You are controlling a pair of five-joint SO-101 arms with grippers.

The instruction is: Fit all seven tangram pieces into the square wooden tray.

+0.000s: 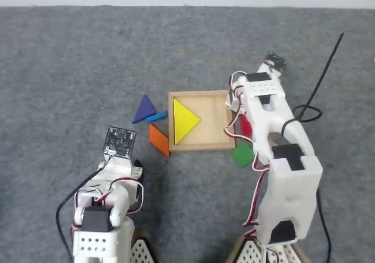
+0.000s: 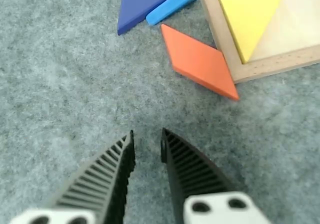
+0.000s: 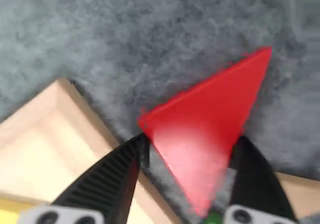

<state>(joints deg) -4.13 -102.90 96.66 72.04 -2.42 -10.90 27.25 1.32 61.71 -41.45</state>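
Observation:
The square wooden tray (image 1: 199, 93) lies mid-table with a yellow triangle (image 1: 184, 120) inside it. My right gripper (image 3: 192, 144) is closing on a red triangle (image 3: 210, 119), which lies on the carpet beside the tray's right edge (image 3: 85, 109). A green piece (image 1: 242, 154) lies on the carpet just off the tray's near right corner. Left of the tray lie a dark blue triangle (image 2: 137, 2), a light blue piece (image 2: 172, 4) and an orange parallelogram (image 2: 202, 62) that touches the tray's rim (image 2: 220, 32). My left gripper (image 2: 147, 136) hangs slightly open and empty over bare carpet, short of the orange piece.
Grey carpet covers the table. A black cable (image 1: 319, 81) runs along the right arm's far side. Open carpet stretches left of the pieces and beyond the tray.

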